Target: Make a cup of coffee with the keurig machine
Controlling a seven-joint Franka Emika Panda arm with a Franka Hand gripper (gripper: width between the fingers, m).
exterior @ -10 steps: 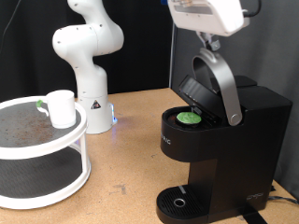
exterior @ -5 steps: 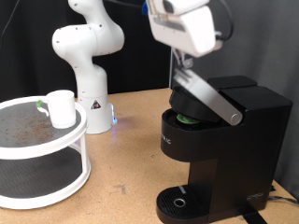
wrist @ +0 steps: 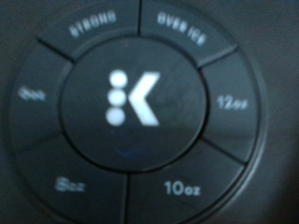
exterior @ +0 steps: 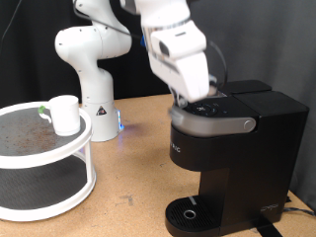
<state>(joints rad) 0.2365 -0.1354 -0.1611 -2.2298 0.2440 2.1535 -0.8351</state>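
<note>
The black keurig machine (exterior: 237,148) stands at the exterior view's right with its grey lid handle (exterior: 212,120) pressed down shut. The gripper (exterior: 200,96) presses on the front end of the lid's grey handle; its fingers show just below the white hand. The wrist view is filled by the machine's round button panel (wrist: 131,98), with a lit white K in the middle and labels for strong, over ice and cup sizes around it; no fingers show there. The small white cup (exterior: 65,115) stands on the round tiered stand (exterior: 44,163) at the exterior view's left, far from the gripper.
The white robot arm's base (exterior: 94,69) stands at the back behind the stand. The machine's round drip tray (exterior: 190,214) at its foot holds nothing. Bare wooden table lies between the stand and the machine.
The gripper came down to the exterior view's left and pushed the raised lid handle down. The lid is now shut over the green-topped pod, which no longer shows.
</note>
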